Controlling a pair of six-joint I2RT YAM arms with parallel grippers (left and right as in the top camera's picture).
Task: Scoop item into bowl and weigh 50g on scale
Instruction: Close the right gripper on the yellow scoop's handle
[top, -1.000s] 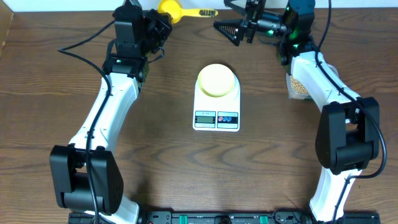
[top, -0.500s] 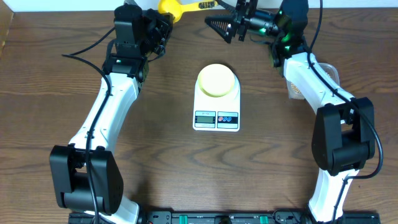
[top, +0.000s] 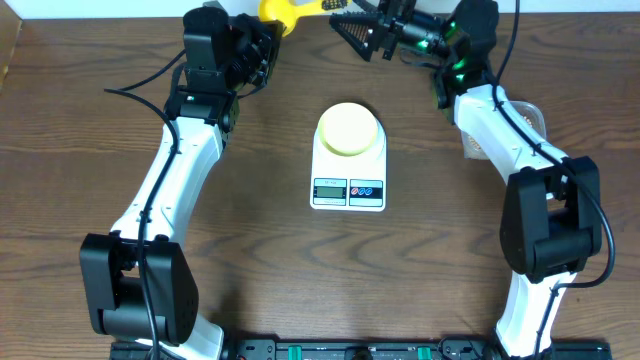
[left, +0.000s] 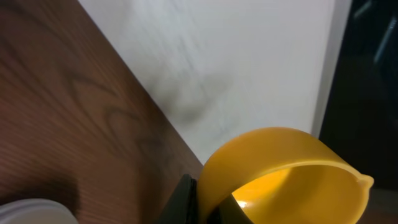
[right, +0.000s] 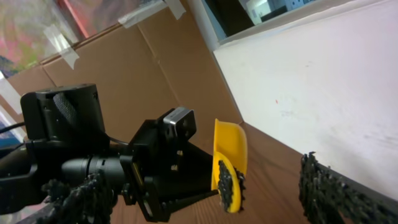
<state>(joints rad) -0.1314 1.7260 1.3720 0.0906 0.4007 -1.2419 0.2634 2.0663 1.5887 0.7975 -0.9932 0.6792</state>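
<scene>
White rectangular digital scale sits at centre, carrying the small round pale yellow bowl. At 12 o'clock, left gripper clenches a yellow plastic scoop; right gripper, open, closes in on its handle. Tan beans lie at 3 o'clock.

The bowl sits on the scale at mid-table. Behind them, at the far edge, the scoop hangs between the left gripper and right gripper. A tub lies right.
</scene>
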